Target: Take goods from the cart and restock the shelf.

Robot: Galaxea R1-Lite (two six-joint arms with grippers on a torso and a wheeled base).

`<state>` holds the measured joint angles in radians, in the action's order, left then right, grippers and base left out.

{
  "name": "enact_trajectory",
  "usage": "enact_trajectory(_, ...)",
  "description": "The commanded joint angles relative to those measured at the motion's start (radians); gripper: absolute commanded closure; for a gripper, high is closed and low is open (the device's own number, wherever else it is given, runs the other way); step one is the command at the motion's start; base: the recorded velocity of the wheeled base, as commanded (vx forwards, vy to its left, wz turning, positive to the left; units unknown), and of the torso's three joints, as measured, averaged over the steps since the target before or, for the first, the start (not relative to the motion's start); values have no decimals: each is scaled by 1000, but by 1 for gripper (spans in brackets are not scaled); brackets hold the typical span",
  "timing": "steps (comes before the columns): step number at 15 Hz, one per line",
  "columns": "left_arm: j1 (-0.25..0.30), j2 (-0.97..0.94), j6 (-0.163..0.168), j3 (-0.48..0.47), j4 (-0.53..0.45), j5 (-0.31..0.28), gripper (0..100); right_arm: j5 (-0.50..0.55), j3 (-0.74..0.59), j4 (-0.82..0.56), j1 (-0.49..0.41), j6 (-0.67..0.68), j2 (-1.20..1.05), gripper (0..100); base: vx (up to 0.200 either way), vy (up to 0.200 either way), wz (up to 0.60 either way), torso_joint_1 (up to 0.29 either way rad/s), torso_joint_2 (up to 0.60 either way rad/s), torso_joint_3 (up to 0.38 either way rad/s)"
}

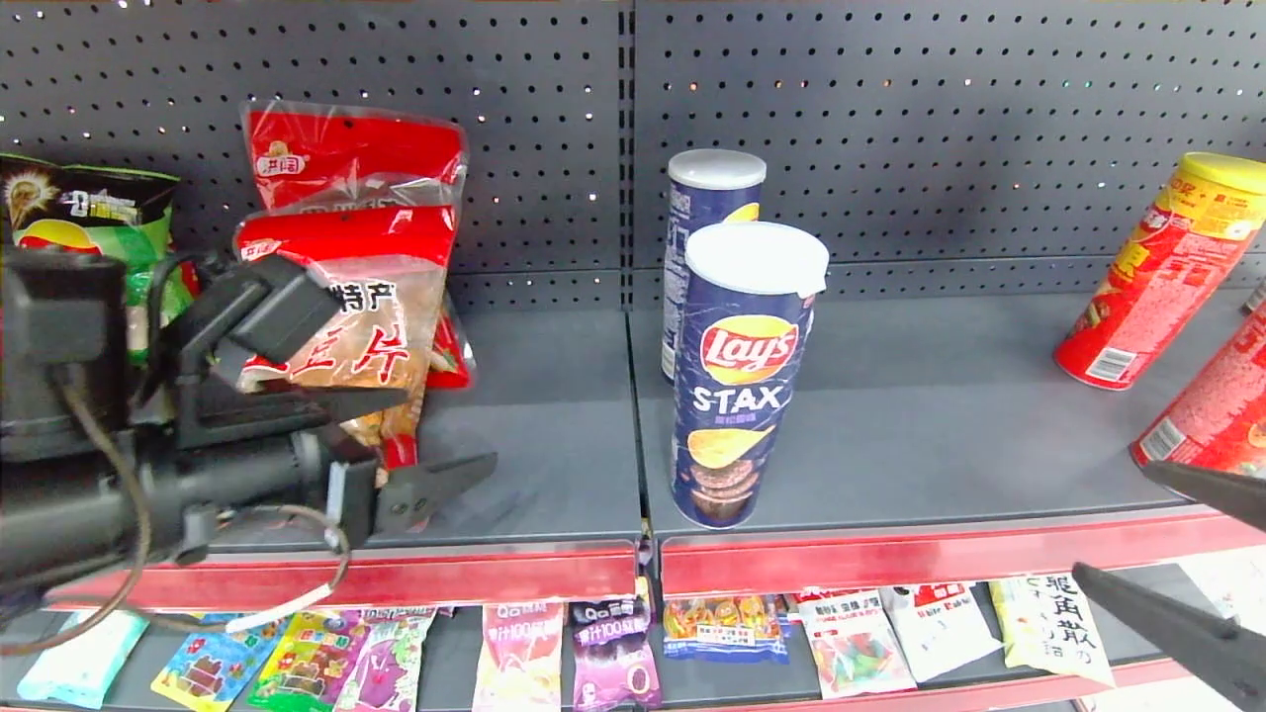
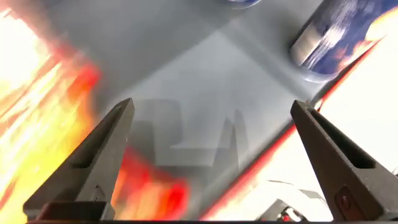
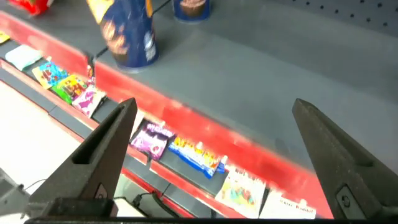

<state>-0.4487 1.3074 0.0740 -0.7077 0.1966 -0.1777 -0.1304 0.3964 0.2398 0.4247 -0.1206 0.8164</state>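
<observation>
Backing your left pincer [image 1: 445, 430], spread apart and empty, away from the red snack bags [image 1: 366, 326] standing on the shelf [image 1: 554, 415], you could snag and topple them forward.

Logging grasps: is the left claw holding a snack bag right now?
No, the left claw is open wide above the shelf, its tips touching nothing.

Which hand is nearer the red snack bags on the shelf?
Left. The left hand sits just in front of the red snack bags, open; the right hand is far off, below the red cans.
</observation>
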Motion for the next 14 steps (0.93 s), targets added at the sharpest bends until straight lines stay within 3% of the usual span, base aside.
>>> enact_trajectory(1, 19, -355, -37, 165, -132, 176, 0, 5, -76, -82, -21, 4, -210, 0, 0, 0, 0, 0, 0, 0)
enact_trajectory(3, 24, -531, -102, 223, -240, 293, 0, 6, -67, -284, -63, 27, -361, 0, 0, 0, 0, 0, 0, 0)
enact_trajectory(4, 33, -637, -109, 243, -325, 353, 0, 18, -56, -376, -90, 42, -433, 0, 0, 0, 0, 0, 0, 0)
enact_trajectory(5, 45, -694, -114, 254, -378, 374, 0, 37, -50, -410, -112, 45, -457, 0, 0, 0, 0, 0, 0, 0)
enact_trajectory(6, 117, -840, -120, 261, -542, 392, 0, 103, -45, -471, -178, 47, -497, 0, 0, 0, 0, 0, 0, 0)
enact_trajectory(8, 294, -995, -137, 264, -740, 391, 0, 144, -45, -525, -251, 61, -548, 0, 0, 0, 0, 0, 0, 0)
enact_trajectory(10, 417, -1097, -161, 307, -824, 382, 0, 149, -21, -639, -330, 61, -574, 0, 0, 0, 0, 0, 0, 0)
enact_trajectory(13, 421, -1226, -160, 384, -822, 377, 0, 147, -27, -689, -396, 64, -586, 0, 0, 0, 0, 0, 0, 0)
enact_trajectory(14, 424, -1258, -161, 392, -813, 317, 0, 149, -88, -689, -415, 58, -672, 0, 0, 0, 0, 0, 0, 0)
